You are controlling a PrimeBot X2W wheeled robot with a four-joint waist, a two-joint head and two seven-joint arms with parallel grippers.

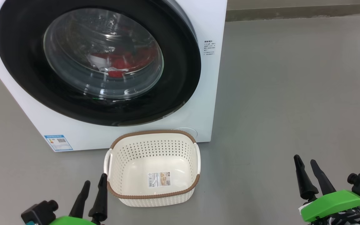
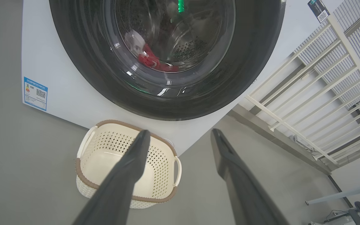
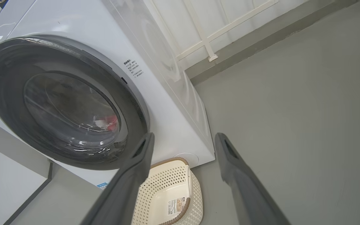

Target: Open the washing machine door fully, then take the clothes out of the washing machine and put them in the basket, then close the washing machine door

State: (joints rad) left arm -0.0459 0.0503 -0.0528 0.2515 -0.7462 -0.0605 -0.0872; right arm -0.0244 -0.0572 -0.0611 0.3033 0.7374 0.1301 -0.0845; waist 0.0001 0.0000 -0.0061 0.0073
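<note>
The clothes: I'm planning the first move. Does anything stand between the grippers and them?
Yes. The washing machine door covers its opening; the red clothes lie behind its glass. The left gripper and right gripper are open, low in front. The basket below the door is empty, nothing over it.

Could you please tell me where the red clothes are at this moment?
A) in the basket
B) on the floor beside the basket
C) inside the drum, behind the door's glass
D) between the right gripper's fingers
C: the red clothes show through the glass of the washing machine door, and the basket holds no cloth.
</note>
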